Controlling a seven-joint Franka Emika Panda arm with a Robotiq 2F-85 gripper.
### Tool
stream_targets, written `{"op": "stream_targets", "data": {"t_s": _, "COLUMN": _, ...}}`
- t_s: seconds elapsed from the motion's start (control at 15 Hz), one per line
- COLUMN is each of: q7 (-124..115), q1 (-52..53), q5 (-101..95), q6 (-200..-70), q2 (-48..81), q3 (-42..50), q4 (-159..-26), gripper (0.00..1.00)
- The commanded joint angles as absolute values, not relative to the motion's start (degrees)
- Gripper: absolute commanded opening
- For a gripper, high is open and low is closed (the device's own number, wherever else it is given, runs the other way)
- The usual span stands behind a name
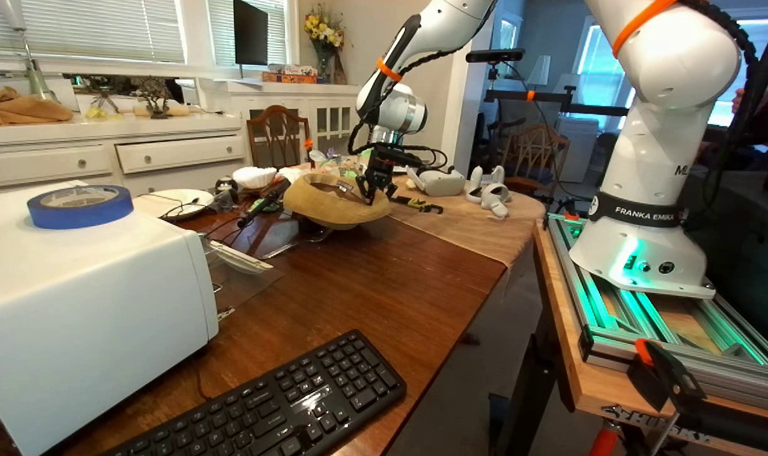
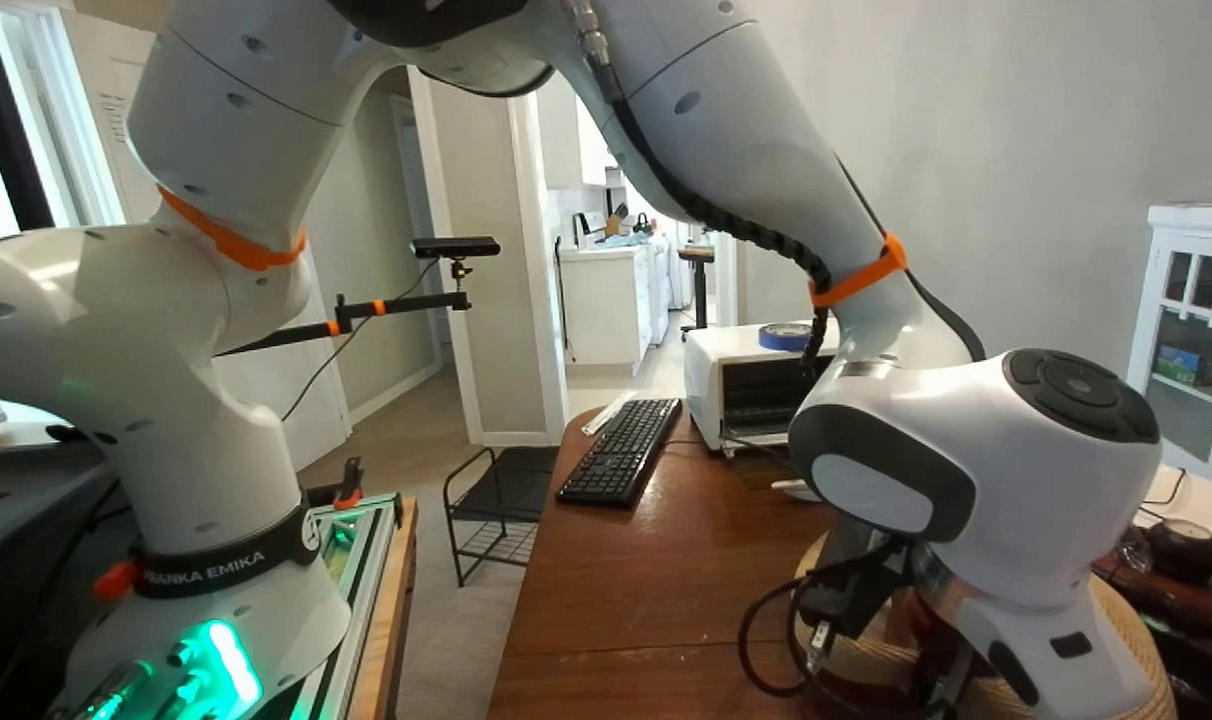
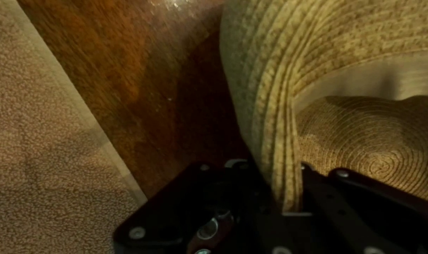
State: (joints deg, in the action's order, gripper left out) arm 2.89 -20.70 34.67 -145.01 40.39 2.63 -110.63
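over the wooden table, straw hat hollow side up, near a tan towel; contact with the table unclear. gripper clamped on its brim, one finger each side. white headset on tan towel; black keyboard well apart from the hat.

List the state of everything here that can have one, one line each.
Straw hat: upside down, brim pinched
Claw: shut on the hat's brim
Toaster oven: apparently open
Blue tape roll: lying flat
Keyboard: flat on the table
Base light: glowing green
Window blinds: lowered
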Motion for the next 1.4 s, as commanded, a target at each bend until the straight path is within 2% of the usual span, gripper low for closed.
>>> {"op": "stream_targets", "data": {"t_s": 0.0, "q7": 3.62, "q1": -19.66, "q5": 32.92, "q6": -146.71, "q2": 33.54, "q3": 3.26, "q4": -117.59, "gripper": 0.02}}
{"op": "stream_targets", "data": {"t_s": 0.6, "q7": 21.9, "q1": -20.74, "q5": 24.38, "q6": -142.94, "q2": 9.15, "q3": 3.7, "q4": -138.82, "gripper": 0.02}}
{"op": "stream_targets", "data": {"t_s": 0.8, "q7": 31.34, "q1": -20.28, "q5": 23.7, "q6": -137.62, "q2": 2.97, "q3": 5.49, "q4": -142.88, "gripper": 0.02}}
{"op": "stream_targets", "data": {"t_s": 1.07, "q7": 42.51, "q1": -18.57, "q5": 22.4, "q6": -130.44, "q2": 0.49, "q3": 8.45, "q4": -143.95, "gripper": 0.02}}
{"op": "stream_targets", "data": {"t_s": 1.33, "q7": 55.46, "q1": -17.42, "q5": 23.76, "q6": -127.03, "q2": 6.46, "q3": 9.65, "q4": -139.24, "gripper": 0.02}}
